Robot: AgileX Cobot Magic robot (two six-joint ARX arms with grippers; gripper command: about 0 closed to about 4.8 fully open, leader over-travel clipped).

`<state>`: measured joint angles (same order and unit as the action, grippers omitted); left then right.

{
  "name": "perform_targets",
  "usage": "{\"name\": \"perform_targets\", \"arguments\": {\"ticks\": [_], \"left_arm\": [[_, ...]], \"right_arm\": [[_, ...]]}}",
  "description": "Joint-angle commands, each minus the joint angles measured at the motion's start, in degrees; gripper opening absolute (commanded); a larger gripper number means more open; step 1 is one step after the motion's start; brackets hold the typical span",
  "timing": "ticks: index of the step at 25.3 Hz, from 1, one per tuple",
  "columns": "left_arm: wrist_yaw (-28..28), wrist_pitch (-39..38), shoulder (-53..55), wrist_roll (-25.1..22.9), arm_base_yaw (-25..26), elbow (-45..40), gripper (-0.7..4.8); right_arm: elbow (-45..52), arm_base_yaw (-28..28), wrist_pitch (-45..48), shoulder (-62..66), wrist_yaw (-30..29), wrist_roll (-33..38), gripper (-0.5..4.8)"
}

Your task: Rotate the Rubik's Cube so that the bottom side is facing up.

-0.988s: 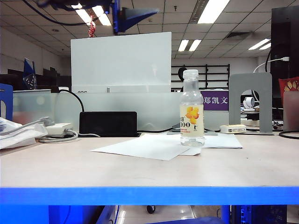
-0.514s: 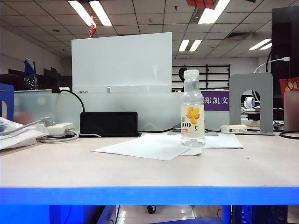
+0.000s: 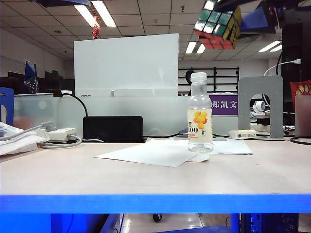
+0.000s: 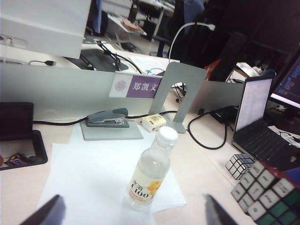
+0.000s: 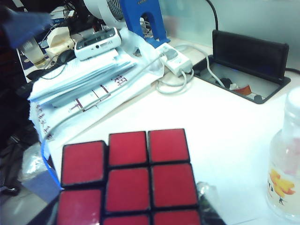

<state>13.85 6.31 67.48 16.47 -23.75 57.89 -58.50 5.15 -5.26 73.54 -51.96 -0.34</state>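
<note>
Two fingers of the right gripper (image 5: 131, 210) are clamping the Rubik's Cube (image 3: 217, 29), and it is hanging high in the air, well clear of the table (image 3: 146, 182), above the right half of the surface and up beyond the cap of the bottle (image 3: 199, 112). In the right wrist view the red face is filling the lower middle of the frame. One dark finger (image 5: 209, 202) is pressing in at the cube's side; the other is showing only as a dark sliver at the opposite lower corner. The cube is riding tilted, one corner dipping down. Green tiles are facing the exterior camera with pale ones along the upper row, yellow is turning away to the right, and red is peeking out underneath. Being a cube, it is showing equal sides, so only that tilt is giving it a heading.

The left gripper (image 4: 131, 215) is hovering over the white paper (image 4: 93, 173) with its fingers spread wide and gripping nothing, the cube sitting off beyond one fingertip (image 4: 216, 213).
</note>
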Motion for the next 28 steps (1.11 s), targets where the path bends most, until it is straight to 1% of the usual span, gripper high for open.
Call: {"name": "perform_targets", "arguments": {"ticks": [1, 3, 7, 13, 17, 25, 28], "left_arm": [[-0.7, 0.4, -1.8, -0.2, 0.0, -2.2, 3.89], [-0.7, 0.1, -2.4, -0.1, 0.0, -3.3, 3.89], [0.9, -0.2, -3.1, 0.7, -0.1, -4.9, 3.89], [0.9, -0.6, -4.4, 0.0, -2.3, -6.3, 3.89], [0.9, -0.7, -5.1, -0.2, -4.3, -7.2, 3.89], [0.3, 0.0, -8.2, 0.0, -5.0, -12.2, 3.89], [0.3, 0.2, -9.8, 0.0, -5.0, -14.1, 3.88]], "right_arm": [[2.1, 1.2, 4.5, -0.3, 2.6, -0.5, -0.01], [3.7, 2.8, 6.1, -0.3, 5.2, -1.0, -0.01], [7.0, 5.4, 10.0, -0.2, 7.8, -1.0, -0.01], [11.1, 8.5, 13.7, 0.8, 12.8, -0.9, -0.01], [12.3, 9.2, 14.3, 3.4, 13.2, -1.0, -0.01], [13.1, 9.4, 17.7, 9.6, 13.5, -0.9, -0.01], [14.3, 10.8, 21.0, 10.5, 13.7, -1.0, -0.01]]}}
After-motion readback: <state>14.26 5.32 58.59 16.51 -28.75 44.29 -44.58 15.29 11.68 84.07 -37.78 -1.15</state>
